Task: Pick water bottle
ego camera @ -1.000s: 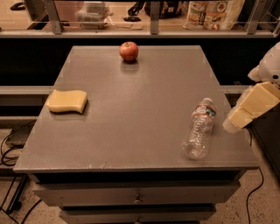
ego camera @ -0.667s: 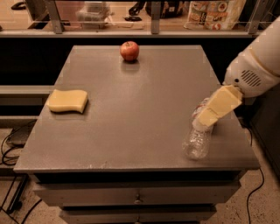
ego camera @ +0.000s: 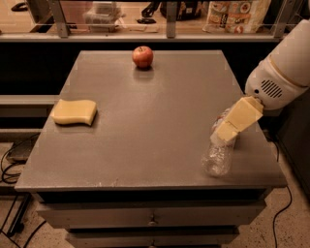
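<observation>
The water bottle (ego camera: 218,156) lies on its side near the front right corner of the grey table (ego camera: 145,126), its clear ribbed base toward the front. Its cap end and label are hidden behind my gripper (ego camera: 224,133). The gripper is a pale yellow piece on a white arm (ego camera: 281,72) that reaches in from the right. It sits over the bottle's far half. I cannot tell whether it touches the bottle.
A red apple (ego camera: 142,56) stands at the back middle of the table. A yellow sponge (ego camera: 74,112) lies at the left. A shelf with packages (ego camera: 232,14) runs behind the table. Drawers (ego camera: 150,218) are below the top and cables (ego camera: 9,164) lie at the left.
The gripper has moved left from beyond the table's right edge and now covers the bottle's far end. The bottle, apple and sponge have not moved.
</observation>
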